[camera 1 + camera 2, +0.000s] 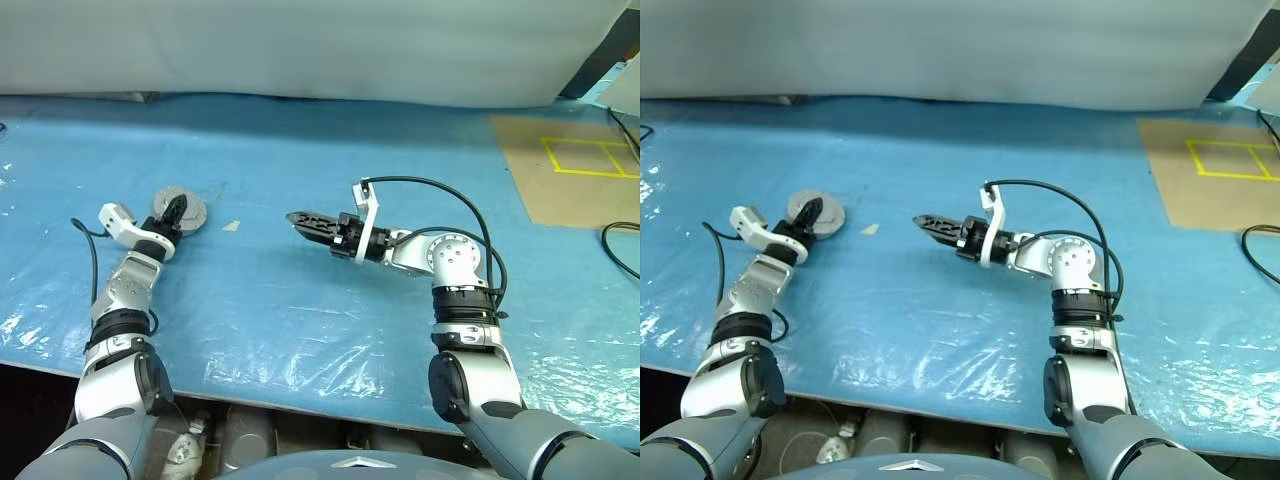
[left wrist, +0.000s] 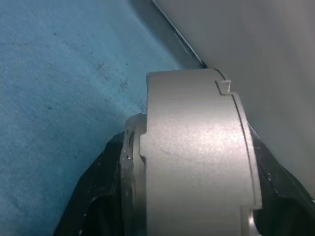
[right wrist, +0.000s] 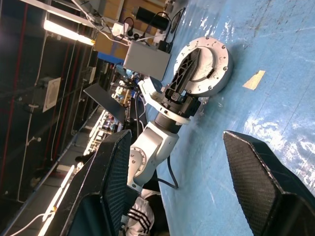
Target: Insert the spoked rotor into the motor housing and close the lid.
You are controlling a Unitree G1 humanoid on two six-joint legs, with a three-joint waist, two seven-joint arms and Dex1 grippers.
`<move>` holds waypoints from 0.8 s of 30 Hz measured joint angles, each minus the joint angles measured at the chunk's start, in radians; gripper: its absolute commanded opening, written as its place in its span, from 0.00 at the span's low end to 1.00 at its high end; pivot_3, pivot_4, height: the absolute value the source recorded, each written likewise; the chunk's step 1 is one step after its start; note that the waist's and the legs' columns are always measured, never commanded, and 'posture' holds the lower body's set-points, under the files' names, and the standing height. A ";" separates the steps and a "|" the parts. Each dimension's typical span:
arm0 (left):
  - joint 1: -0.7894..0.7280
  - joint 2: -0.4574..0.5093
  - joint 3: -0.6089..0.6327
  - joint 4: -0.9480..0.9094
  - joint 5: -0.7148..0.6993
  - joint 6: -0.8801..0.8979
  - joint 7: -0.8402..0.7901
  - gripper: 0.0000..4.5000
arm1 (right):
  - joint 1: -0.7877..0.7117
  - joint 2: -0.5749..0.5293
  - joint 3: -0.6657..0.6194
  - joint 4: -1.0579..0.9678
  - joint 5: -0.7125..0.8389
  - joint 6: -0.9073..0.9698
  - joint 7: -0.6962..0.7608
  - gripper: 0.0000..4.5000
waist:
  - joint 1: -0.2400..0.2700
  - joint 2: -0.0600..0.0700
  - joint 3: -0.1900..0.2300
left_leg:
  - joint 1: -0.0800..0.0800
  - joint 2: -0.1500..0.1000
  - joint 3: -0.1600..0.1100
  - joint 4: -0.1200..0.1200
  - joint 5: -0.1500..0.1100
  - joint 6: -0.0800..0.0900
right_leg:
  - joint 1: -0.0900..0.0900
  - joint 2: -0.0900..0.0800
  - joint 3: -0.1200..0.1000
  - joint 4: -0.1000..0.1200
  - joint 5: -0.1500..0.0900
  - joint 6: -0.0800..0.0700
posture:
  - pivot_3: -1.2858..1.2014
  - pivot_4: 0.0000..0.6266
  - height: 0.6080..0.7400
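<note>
The motor housing (image 1: pixel 192 204) is a round silver puck at the left of the blue table, and it also shows in the right wrist view (image 3: pixel 219 61). Its upper face is a silver disc with small holes round the rim, the lid (image 3: pixel 222 49), sitting flush on it. My left gripper (image 1: pixel 177 210) is half open around the puck. One black finger (image 3: pixel 189 61) lies across the top face, and the puck's edge (image 2: pixel 197 157) fills the gap between both. The spoked rotor is hidden. My right gripper (image 1: pixel 297 218) hovers mid-table, pointing left, open and empty.
A small tan scrap (image 1: pixel 231 226) lies between the two grippers. A brown sheet with yellow tape lines (image 1: pixel 570 170) lies at the back right, and a black cable (image 1: pixel 620 245) runs beside it. The blue cover (image 1: pixel 300 330) is wrinkled near the front edge.
</note>
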State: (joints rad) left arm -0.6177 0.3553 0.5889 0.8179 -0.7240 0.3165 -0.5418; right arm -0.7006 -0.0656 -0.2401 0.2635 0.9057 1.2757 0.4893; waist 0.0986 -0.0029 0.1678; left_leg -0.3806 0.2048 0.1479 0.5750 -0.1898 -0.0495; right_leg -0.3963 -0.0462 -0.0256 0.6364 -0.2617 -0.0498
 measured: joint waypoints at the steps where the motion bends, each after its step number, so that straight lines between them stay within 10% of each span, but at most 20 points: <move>1: 0.004 -0.002 0.000 -0.003 -0.003 0.010 -0.006 0.83 | 0.000 0.000 0.000 0.000 0.000 0.000 0.000 0.69 | 0.000 0.000 0.000 | 0.000 0.000 0.000 0.000 0.000 0.000 | 0.000 0.000 0.000 0.000 0.000 0.000 | 0.52 0.24 1.00; 4: 0.012 -0.008 -0.001 -0.042 -0.021 0.046 -0.021 1.00 | 0.000 -0.001 0.000 0.000 -0.002 -0.002 0.000 0.69 | 0.001 0.000 0.000 | -0.002 0.000 0.000 0.000 0.000 0.000 | -0.001 0.000 -0.001 0.000 0.000 0.000 | 0.52 0.24 1.00; 24: 0.009 0.083 -0.014 0.020 0.204 -0.431 0.146 1.00 | 0.000 -0.007 0.027 0.000 -0.004 -0.014 0.013 0.69 | 0.003 -0.001 0.000 | -0.004 0.000 -0.001 -0.005 0.000 0.000 | 0.000 0.001 -0.003 -0.009 0.001 0.001 | 0.52 0.24 1.00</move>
State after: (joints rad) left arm -0.6090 0.4383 0.5750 0.8380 -0.5204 -0.1146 -0.3961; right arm -0.7006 -0.0726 -0.2136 0.2639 0.9018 1.2616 0.5025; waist 0.1018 -0.0038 0.1681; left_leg -0.3842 0.2046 0.1469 0.5705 -0.1898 -0.0496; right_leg -0.3965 -0.0448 -0.0285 0.6275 -0.2608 -0.0484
